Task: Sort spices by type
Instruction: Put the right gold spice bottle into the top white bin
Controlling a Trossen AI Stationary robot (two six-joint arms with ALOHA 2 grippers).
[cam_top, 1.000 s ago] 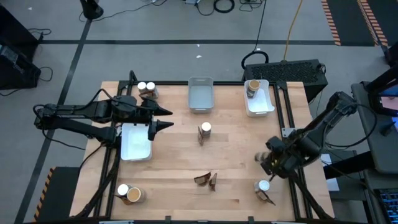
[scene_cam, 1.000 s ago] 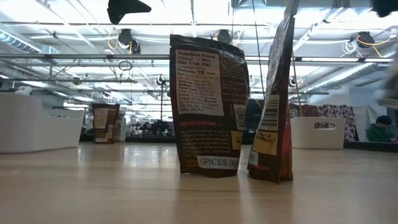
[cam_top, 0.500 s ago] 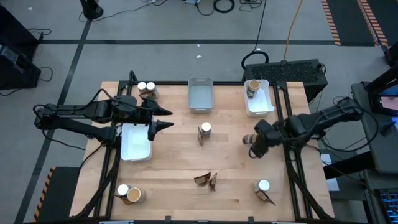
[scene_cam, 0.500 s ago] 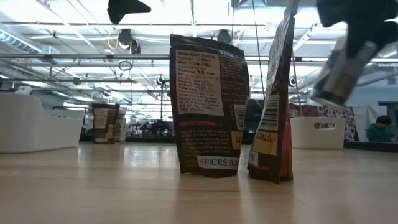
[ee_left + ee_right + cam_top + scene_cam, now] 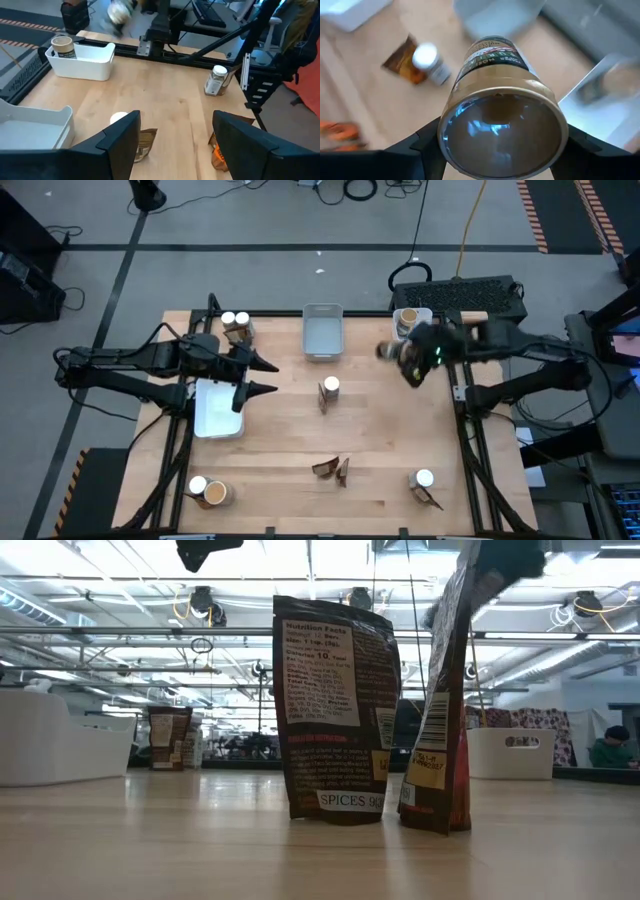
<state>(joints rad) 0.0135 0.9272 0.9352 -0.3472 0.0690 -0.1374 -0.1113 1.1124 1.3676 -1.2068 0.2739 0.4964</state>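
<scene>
Tan-topped round tub (image 5: 502, 112) clenched in right claw (image 5: 408, 360), carried tilted above the bench (image 5: 380, 450), just beside the white rectangular tray (image 5: 418, 348) holding a like tub. Left claw (image 5: 258, 376) gapes empty, well apart.

Low view, centre frame: I read "Nutrition Facts" on the white panel of the dark packet (image 5: 335, 705), and "SPICES" along its bottom edge. Tub label in right wrist view: unreadable to me.

Two matte black jointed arms, each tipped with broad tapered fingers (image 5: 117, 145).
</scene>
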